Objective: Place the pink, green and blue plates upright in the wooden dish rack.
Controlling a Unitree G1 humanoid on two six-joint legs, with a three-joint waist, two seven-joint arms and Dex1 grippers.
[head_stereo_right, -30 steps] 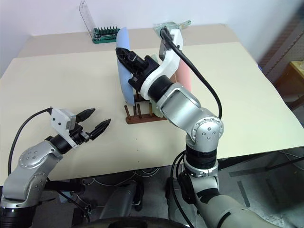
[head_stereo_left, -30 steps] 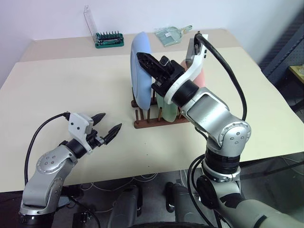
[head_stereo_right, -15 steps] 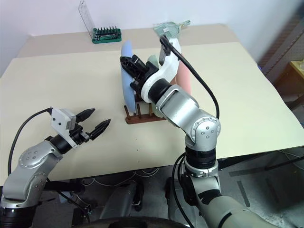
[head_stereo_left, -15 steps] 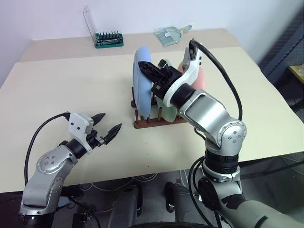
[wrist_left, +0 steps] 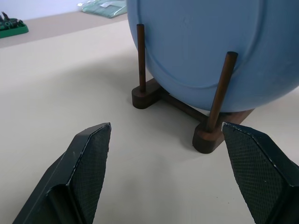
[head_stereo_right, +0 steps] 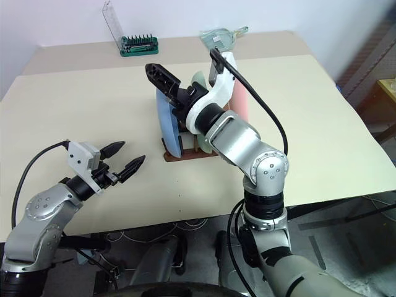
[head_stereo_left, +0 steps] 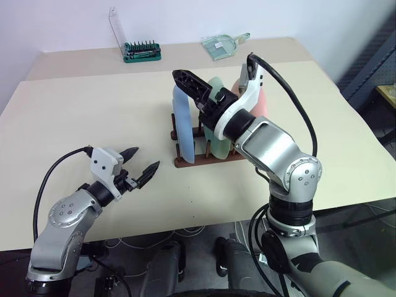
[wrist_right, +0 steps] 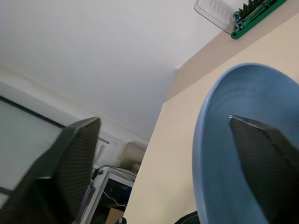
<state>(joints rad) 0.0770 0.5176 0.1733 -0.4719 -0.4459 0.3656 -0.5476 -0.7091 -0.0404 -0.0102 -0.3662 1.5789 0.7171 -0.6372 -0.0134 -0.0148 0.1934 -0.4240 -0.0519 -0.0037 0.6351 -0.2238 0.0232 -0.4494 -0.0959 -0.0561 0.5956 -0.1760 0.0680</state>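
All three plates, blue [head_stereo_left: 183, 127], green [head_stereo_left: 218, 117] and pink [head_stereo_left: 260, 102], stand upright in the rack [head_stereo_left: 207, 158], so only withdrawal seems left: my right gripper [head_stereo_left: 199, 94] gapes empty above it, my left gripper [head_stereo_left: 140, 163] idles open nearby.

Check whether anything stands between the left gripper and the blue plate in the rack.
Nothing visible does. The left gripper hangs open over bare table, and its wrist view looks straight between its fingers at the blue plate, standing upright behind the end pegs of the wooden dish rack.
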